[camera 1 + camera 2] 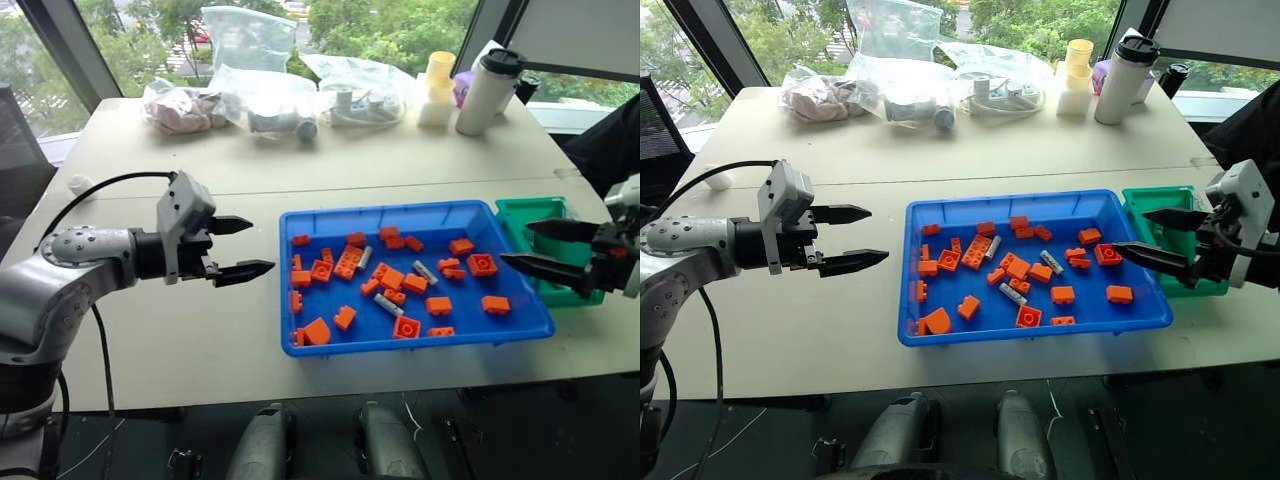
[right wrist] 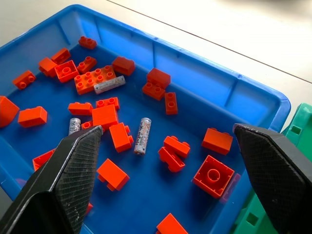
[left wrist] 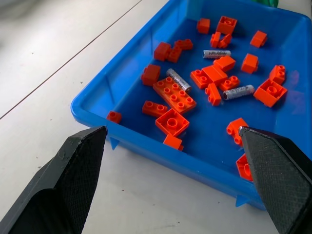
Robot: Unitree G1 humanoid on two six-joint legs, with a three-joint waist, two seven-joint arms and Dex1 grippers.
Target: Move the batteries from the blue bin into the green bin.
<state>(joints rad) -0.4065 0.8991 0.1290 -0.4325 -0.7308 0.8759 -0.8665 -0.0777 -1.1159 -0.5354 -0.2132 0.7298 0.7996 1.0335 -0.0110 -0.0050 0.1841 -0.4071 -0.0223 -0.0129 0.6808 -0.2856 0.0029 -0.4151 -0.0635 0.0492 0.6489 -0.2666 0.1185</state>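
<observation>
The blue bin (image 1: 380,213) lies on the white table, right of centre. Three grey batteries lie flat in it among orange bricks: one (image 1: 365,258) left of the middle, one (image 1: 425,272) in the middle, one (image 1: 389,305) nearer the front. The green bin (image 1: 535,212) stands against the blue bin's right end. My left gripper (image 1: 258,246) hovers open over bare table just left of the blue bin, pointing at it. At the blue bin's right end my right gripper (image 1: 515,243) is open and holds nothing, partly in front of the green bin.
Several orange bricks (image 1: 345,264) are scattered through the blue bin around the batteries. Clear plastic bags (image 1: 270,100), a yellow cup (image 1: 438,85) and a white tumbler (image 1: 488,90) line the table's far side. A black cable (image 1: 100,185) loops from my left arm.
</observation>
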